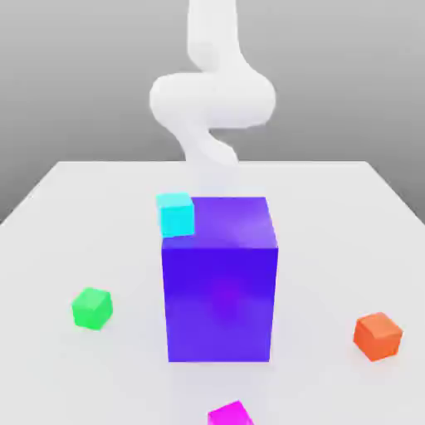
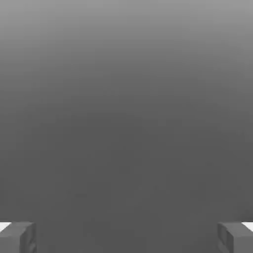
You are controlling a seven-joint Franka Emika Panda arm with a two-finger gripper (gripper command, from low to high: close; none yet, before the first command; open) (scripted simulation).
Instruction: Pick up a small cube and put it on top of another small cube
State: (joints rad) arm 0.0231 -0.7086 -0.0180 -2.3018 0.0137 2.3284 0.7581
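White table (image 1: 50,249), matte, pale grey backdrop behind. White arm (image 1: 212,100) rising past the far edge, mid-span, blurred, curled over the table's back half. Blue-violet block (image 1: 220,278) big, upright, near the table centre, tallest thing on the surface. Cyan cube (image 1: 175,213) on top of the block, at the top face's edge on the exterior view's left. Orange cube (image 1: 378,335) toward the edge on the exterior view's right, well apart from the block, turned slightly. Green cube (image 1: 91,308) toward the edge on the exterior view's left, resting flat on the table, well apart from the block, nothing on top. Magenta cube (image 1: 230,413) at the near edge, in front of the block, partly cut off by the frame, lying on the table, not lifted. Gripper (image 2: 126,237) released, jaws spread wide, nothing between them; grey fingertips (image 2: 17,237) at opposite sides in the hand view, plain grey beyond.
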